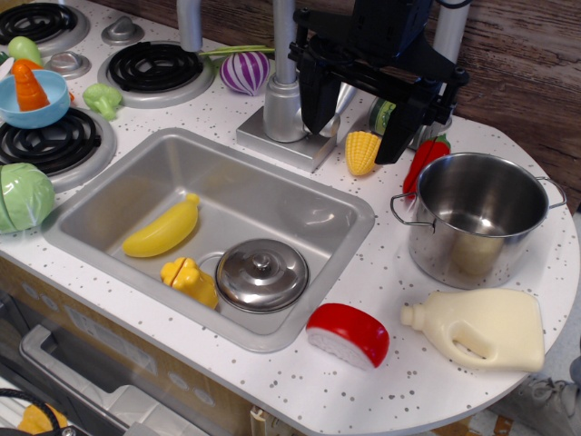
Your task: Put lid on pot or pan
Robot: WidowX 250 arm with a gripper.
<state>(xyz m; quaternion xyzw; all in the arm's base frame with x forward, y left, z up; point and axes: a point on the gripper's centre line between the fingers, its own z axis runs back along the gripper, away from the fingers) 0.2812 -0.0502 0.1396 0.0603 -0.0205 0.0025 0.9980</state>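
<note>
Cheese wedge [349, 334] sat nearest. Lid [261, 274] lay in sink [272, 186], well below-left of claw [356, 129], which hung released, empty. Pot [477, 218] right. Lid prob. light, stiff, slippery; grab knob.

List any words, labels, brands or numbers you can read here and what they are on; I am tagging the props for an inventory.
None: no readable text shows anywhere in this view.
The cream jug, pot, lid and red cheese are all blank.
The black claw shows no marking either.
</note>
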